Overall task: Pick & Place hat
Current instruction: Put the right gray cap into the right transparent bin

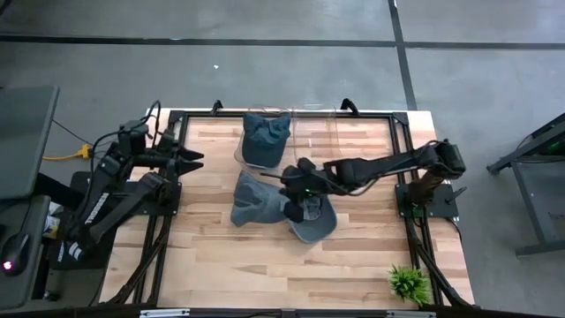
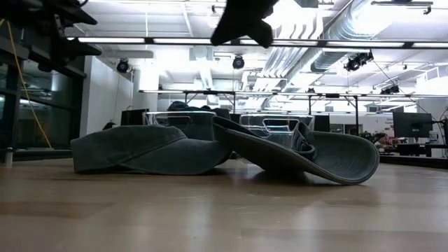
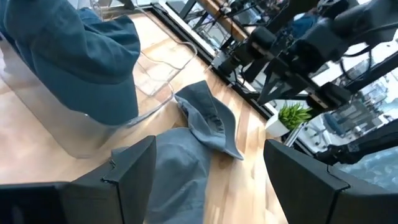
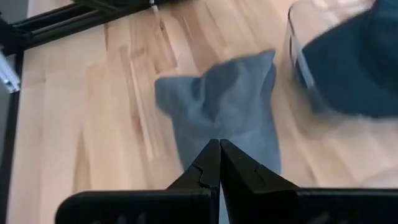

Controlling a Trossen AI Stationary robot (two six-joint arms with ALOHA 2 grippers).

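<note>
Since the hat [image 1: 313, 221] is soft, light, limp cloth, pinch the brim with the closed, empty right end effector [image 1: 291, 184]; left end effector [image 1: 196, 161] open.

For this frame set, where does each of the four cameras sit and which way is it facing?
High: overhead, straight down on the table; both arms show.
Low: table height, level across; grey hats fill the middle, one dark gripper hangs above.
Left wrist: looks past the open left gripper toward hats and the clear bin.
Right wrist: looks down past the shut right gripper at a hat.
All share the grey hats.
</note>
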